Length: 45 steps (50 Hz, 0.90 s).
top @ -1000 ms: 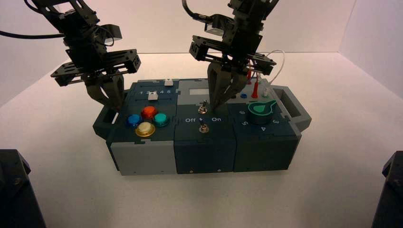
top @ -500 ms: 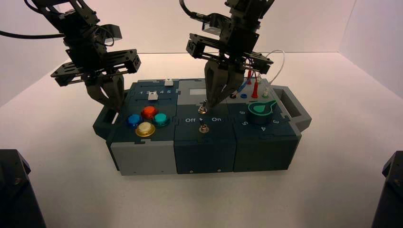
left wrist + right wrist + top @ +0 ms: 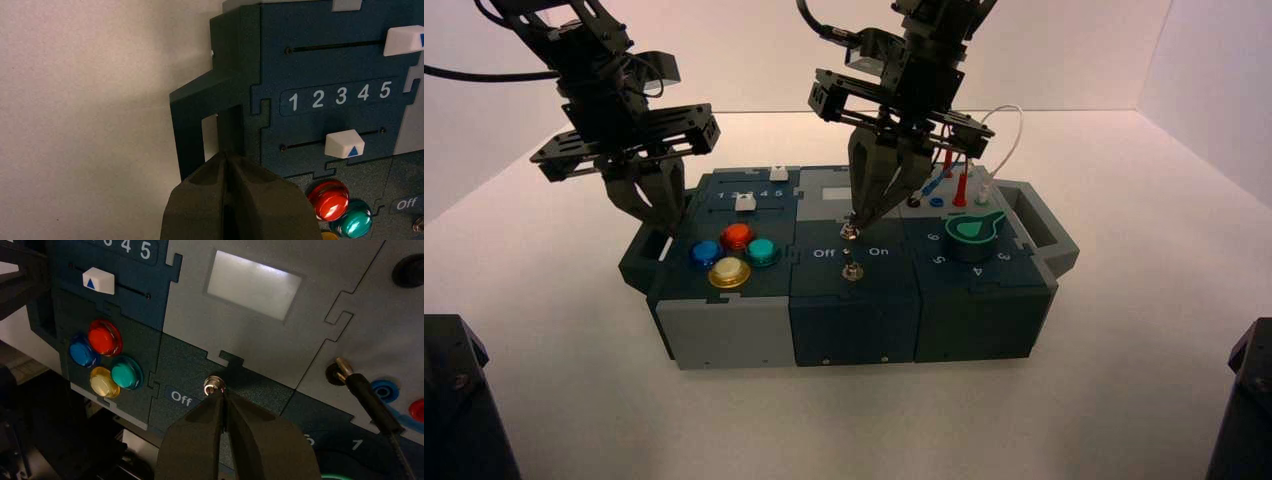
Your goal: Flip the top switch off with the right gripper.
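Note:
The top switch [image 3: 850, 231] is a small silver toggle on the dark teal middle panel, between the "Off On" print and the grey panel. My right gripper [image 3: 855, 219] hangs over it, fingers shut to a point, tips touching the toggle from its On side. In the right wrist view the shut tips [image 3: 221, 392] meet right at the toggle [image 3: 214, 385], beside the "Off" print [image 3: 181, 398]. The second toggle [image 3: 852, 270] stands nearer the box's front edge. My left gripper [image 3: 660, 213] is shut and empty above the box's left handle [image 3: 192, 125].
Red, teal, blue and yellow buttons [image 3: 736, 237] sit on the box's left part, below two white sliders [image 3: 344, 144]. A green knob [image 3: 975, 230] and plugged red and blue wires [image 3: 960, 188] are on the right part. A white lit window [image 3: 254, 284] lies in the grey panel.
My right gripper has moved left and slightly down, from the On side of the panel onto the top switch. The left arm has not moved.

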Tool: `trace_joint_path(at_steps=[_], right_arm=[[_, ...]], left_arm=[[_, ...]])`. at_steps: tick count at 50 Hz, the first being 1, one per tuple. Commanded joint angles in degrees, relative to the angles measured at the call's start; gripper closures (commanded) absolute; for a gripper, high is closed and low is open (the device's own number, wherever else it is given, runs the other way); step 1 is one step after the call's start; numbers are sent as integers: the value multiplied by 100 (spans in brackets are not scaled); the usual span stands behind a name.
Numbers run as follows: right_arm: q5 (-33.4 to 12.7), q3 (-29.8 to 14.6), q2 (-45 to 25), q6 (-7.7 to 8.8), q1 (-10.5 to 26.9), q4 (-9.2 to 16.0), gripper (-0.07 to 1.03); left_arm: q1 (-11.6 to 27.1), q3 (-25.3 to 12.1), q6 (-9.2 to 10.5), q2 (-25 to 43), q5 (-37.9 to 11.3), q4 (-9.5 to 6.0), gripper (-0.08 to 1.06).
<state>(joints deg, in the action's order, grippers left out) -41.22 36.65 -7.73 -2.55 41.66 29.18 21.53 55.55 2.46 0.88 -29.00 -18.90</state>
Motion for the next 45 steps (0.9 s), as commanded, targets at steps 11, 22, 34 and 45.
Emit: trace_joint_path(at_steps=[11, 22, 34, 45], right_arm=[[-185, -352, 53, -308, 492, 88, 99], [-264, -422, 44, -369, 519, 88, 99], [-290, -79, 308, -378, 510, -141, 99], [-281, 141, 765, -378, 492, -158, 99]], left_arm=[[167, -18, -237, 158, 220, 26, 101], [176, -18, -264, 158, 229, 26, 101], [176, 132, -281, 0, 448, 26, 101], [229, 272, -272, -272, 589, 9, 101]])
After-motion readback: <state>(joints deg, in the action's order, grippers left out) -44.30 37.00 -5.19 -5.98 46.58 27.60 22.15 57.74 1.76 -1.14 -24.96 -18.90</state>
